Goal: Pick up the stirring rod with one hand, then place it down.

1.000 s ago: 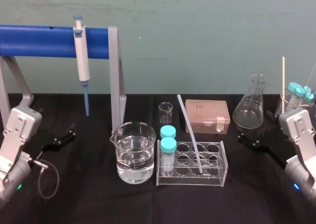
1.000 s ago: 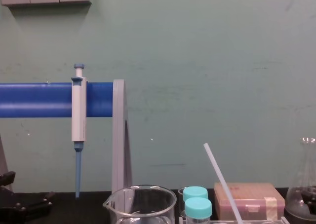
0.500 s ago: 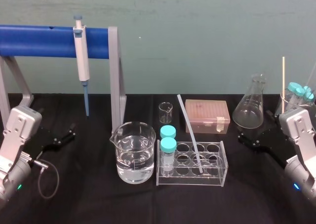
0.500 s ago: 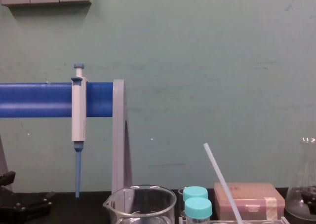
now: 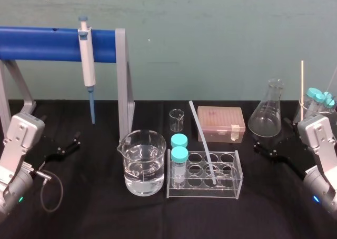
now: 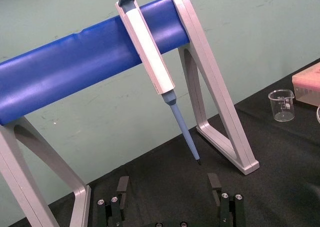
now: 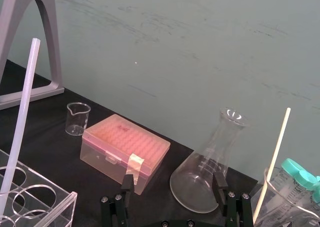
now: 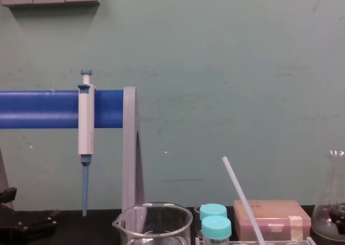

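Black cloth surface (image 5: 105, 218): no change over the last second. Both arms sit where they were and nothing on it has shifted. My read is that the pick hasn't started and the task is at zero.

Left gripper (image 5: 62, 148): low at the left edge, jaws wide apart, empty. Ahead of and above those jaws the pipette (image 6: 149, 52) hangs on the blue bar (image 6: 65, 72). It isn't the target, so leave it.

Well to the right of the left jaws is a beaker of water (image 5: 142, 165). Next comes the clear rack (image 5: 231, 191), with two teal-capped vials (image 5: 179, 157) at its near-left end.

Stirring rod (image 5: 202, 142): foot in a rack hole, top end free above the rack and leaning towards the left jaws' side. It stands between the two sets of jaws, nearer the right ones, touching neither.

The pink box (image 5: 221, 124) sits behind the rack. The flask (image 5: 266, 115) stands just ahead of the right jaws.

Right gripper (image 7: 173, 184): low at the right edge, jaws wide apart, empty. The rod is off to their left, past the box.

Judgement: the right arm has the shorter reach.
- Grip: take the free upper length.
- Lift: pull along the lean so the foot clears the hole without dragging the rack.
- Risks: the rod is thin and probably slick, so it may pivot in the jaws, and the flask sits close to the sweep path.
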Controlling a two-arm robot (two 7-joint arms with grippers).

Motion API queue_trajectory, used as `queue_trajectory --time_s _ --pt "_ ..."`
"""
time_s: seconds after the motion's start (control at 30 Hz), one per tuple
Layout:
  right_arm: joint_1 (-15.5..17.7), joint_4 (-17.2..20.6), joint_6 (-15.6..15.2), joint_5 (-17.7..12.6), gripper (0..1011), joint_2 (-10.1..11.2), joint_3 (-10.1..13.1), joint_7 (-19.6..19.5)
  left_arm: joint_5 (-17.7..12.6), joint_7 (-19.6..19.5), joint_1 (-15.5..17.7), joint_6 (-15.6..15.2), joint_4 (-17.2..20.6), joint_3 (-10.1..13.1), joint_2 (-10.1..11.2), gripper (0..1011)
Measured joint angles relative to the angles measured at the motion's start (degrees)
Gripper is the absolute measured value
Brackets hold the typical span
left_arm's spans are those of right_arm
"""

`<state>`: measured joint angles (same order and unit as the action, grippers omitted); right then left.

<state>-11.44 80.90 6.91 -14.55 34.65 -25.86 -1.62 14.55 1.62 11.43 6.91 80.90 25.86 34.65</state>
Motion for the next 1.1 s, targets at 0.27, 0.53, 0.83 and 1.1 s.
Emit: queue_trajectory --time_s 0.27,0.53,0.83,1.1 --pt "0.0 0.0 0.0 0.0 1003 0.0 0.0 0.0 0.0 0.0 0.0 0.0 0.0 0.0 0.0 1000" --pt "-0.2 -0.2 -0.3 -0.7 1003 -0.2 0.9 1.0 0.0 0.0 0.0 0.0 0.0 0.0 0.0 1000" --pt "-2.5 0.1 0.1 -8.3 1003 -1.7 4.3 9.4 0.0 0.0 0.0 0.0 0.0 0.0 0.0 1000" --pt "-5.6 1.6 1.0 -11.8 1003 -3.4 4.2 18.5 0.0 0.0 0.0 0.0 0.0 0.0 0.0 1000"
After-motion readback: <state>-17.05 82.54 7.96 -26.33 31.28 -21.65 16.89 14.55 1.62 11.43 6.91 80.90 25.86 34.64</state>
